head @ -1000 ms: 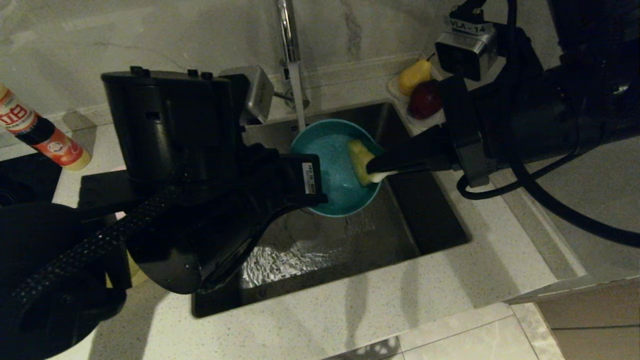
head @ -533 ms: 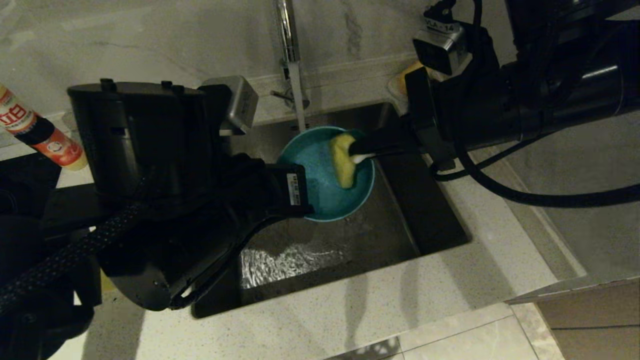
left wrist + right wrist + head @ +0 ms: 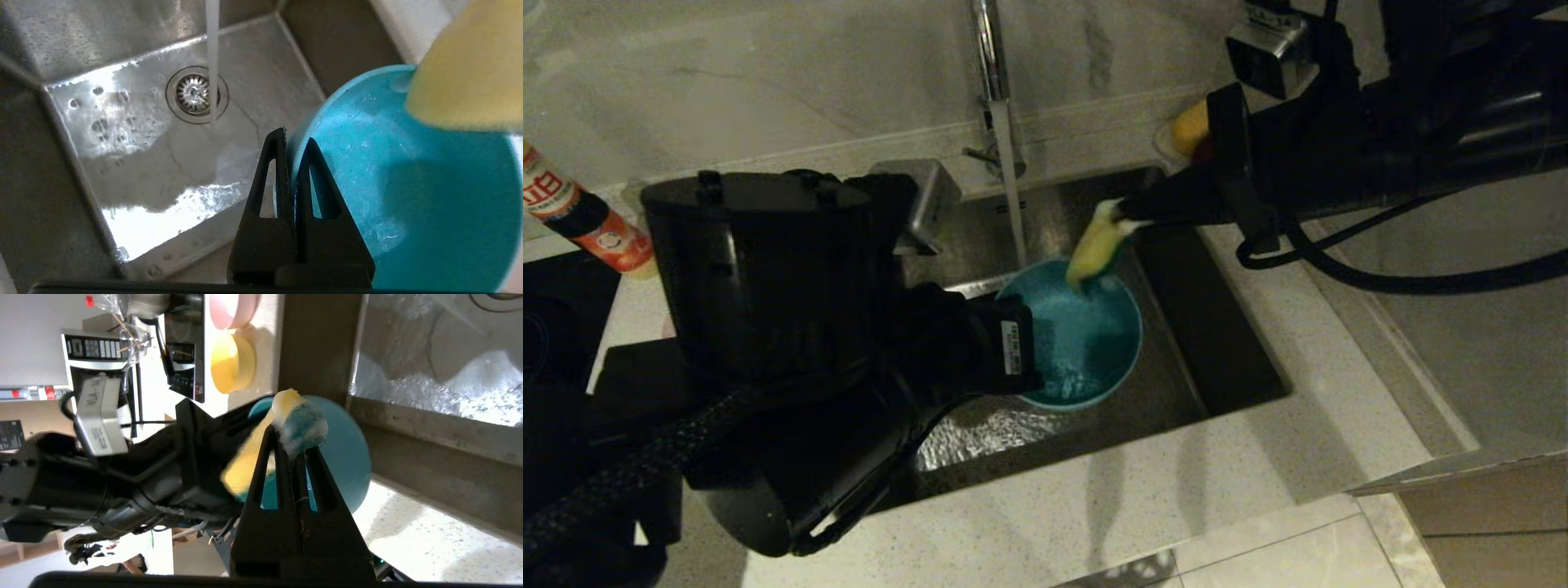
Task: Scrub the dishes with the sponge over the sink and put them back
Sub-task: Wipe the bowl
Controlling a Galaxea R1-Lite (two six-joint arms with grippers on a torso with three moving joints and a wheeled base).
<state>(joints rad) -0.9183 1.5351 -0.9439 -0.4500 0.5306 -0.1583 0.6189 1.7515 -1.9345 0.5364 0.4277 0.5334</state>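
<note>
Bowl held over the sink, right of centre, its left rim pinched in the left hand. Sponge in the right hand, at the bowl's far rim. Tap behind the sink. Two more bowls on the table left of the sink.

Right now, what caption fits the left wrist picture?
Left fingers pinch the blue bowl's rim over the sink.
</note>
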